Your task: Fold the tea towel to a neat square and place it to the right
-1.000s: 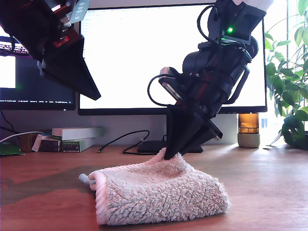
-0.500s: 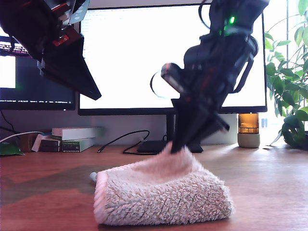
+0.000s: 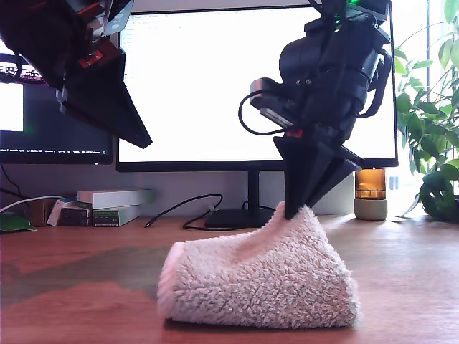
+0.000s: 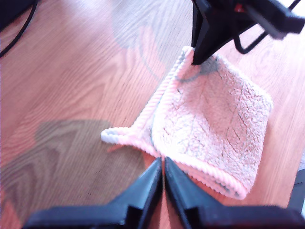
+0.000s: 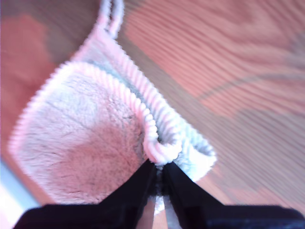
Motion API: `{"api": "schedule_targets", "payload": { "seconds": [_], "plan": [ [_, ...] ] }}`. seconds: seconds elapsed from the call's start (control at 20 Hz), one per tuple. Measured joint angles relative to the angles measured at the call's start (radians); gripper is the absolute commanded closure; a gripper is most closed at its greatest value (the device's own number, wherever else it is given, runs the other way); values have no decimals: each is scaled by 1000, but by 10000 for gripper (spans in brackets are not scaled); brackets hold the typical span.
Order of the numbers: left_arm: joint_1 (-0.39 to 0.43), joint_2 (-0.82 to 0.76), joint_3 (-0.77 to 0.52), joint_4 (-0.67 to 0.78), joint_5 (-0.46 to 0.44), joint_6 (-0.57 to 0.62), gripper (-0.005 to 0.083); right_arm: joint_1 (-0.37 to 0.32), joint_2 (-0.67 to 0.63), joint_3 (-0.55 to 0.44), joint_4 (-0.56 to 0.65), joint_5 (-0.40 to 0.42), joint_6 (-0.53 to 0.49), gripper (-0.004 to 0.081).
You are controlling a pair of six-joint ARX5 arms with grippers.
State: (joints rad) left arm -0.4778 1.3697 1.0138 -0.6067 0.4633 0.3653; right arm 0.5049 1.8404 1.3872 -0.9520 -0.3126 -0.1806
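**Tea towel pinched by a corner for the move aside**

Tea towel (image 3: 262, 276) already lies folded into a thick, roughly square pad on the wooden desk (image 3: 401, 265), so I judge the folding done and the placing in hand. My second gripper (image 5: 158, 167) has its jaws closed on the corded hem at one corner, and that corner stands peaked directly under the fingertips while the rest sags onto the desk below. I hold by the hem because the cord gives a firm bite. My first gripper (image 4: 163, 168) hangs well above and apart from the cloth, jaws pressed together on nothing, clear of the path.
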Motion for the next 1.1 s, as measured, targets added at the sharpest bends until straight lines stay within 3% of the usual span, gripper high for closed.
{"api": "schedule_targets", "payload": {
  "seconds": [0.2, 0.25, 0.4, 0.5, 0.7, 0.95, 1.1],
  "plan": [
    [0, 0, 0, -3, 0, 0, 797, 34, 0, 0, -2, 90, 0, 780],
    [0, 0, 0, -3, 0, 0, 797, 35, 0, 0, -2, 96, 0, 745],
    [0, 0, 0, -6, 0, 0, 797, 41, 3, 0, -20, 139, -2, 521],
    [0, 0, 0, -8, 0, 0, 797, 41, 4, 0, -30, 179, -2, 513],
    [0, 0, 0, -8, 0, 0, 797, 41, 5, 0, -35, 210, -2, 382],
    [0, 0, 0, -7, 0, 0, 797, 74, 6, 6, -28, 215, -23, 484],
    [0, 0, 0, -7, 0, 0, 797, 85, 11, 71, -52, 185, -81, 671]
  ]
}}
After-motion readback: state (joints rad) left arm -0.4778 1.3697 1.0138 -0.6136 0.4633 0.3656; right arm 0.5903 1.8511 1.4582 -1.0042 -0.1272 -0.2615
